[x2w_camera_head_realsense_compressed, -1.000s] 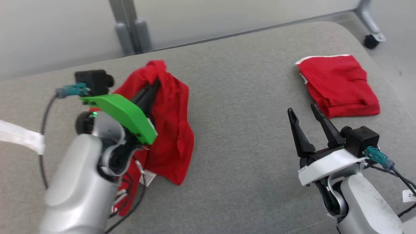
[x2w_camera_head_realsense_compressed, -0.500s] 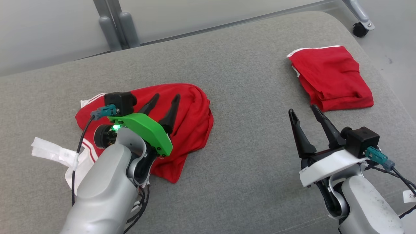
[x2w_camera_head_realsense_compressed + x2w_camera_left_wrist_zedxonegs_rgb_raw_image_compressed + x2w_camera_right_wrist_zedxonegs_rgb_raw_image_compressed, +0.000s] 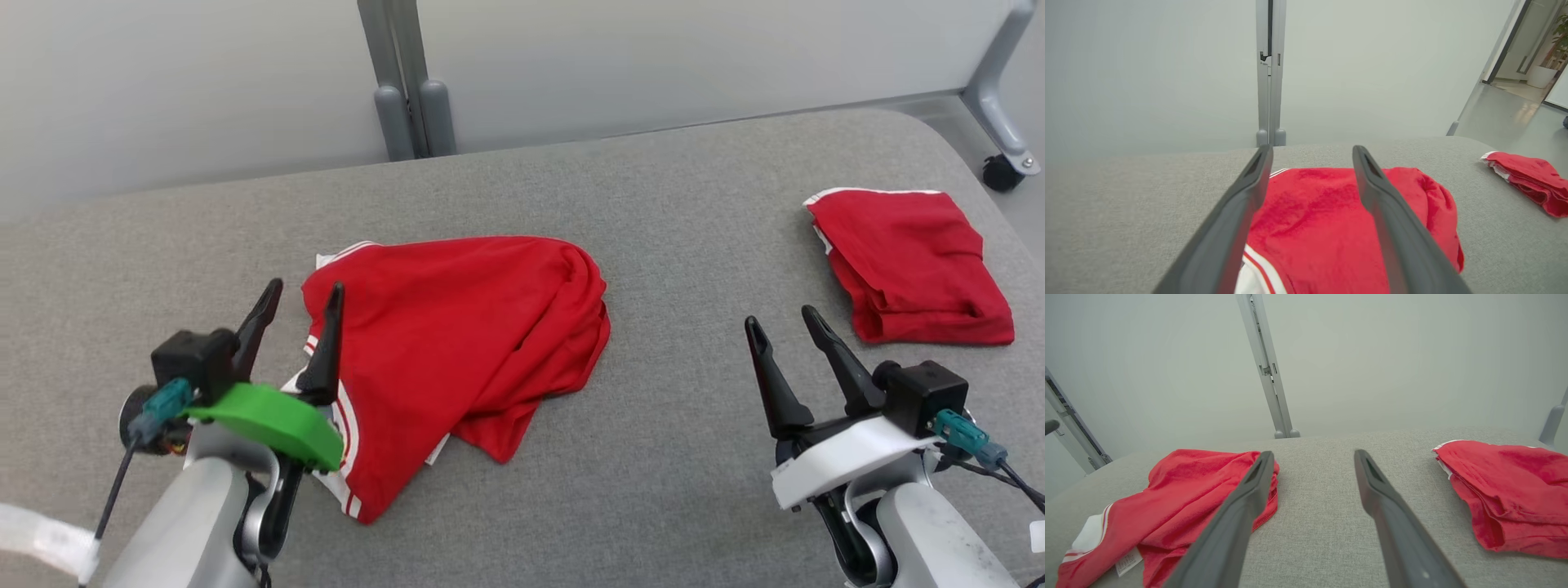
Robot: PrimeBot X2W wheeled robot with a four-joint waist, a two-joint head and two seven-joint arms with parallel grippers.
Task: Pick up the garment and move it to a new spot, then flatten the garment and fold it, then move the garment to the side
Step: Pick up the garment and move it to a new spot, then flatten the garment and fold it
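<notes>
- The garment [image 3: 457,327] is red with a white striped trim [image 3: 349,433] and lies crumpled, left of the desk's [image 3: 669,204] middle.
- The left jaws are spread and pinch nothing. Their fingers [image 3: 329,347] point up the head view at the garment's left edge.
- In that view the inner left finger overlaps the edge of the cloth and the outer one stands over bare desk. Whether either touches the cloth cannot be told.
- In the left wrist view the garment [image 3: 1323,212] lies between and beyond the two fingers [image 3: 1241,204].
- The right jaws are also spread and empty. Their fingers [image 3: 771,380] are over bare grey fabric, well apart from the garment.
- A folded garment [image 3: 906,261], also red, rests near the desk's right end, just beyond the right jaws.
- In the right wrist view the garment [image 3: 1188,490] lies to the left with a white label [image 3: 1128,561] showing. The folded garment [image 3: 1506,486] lies to the right, with bare desk between the fingers [image 3: 1245,506].
- A grey post [image 3: 408,82] rises behind the desk's far edge.
</notes>
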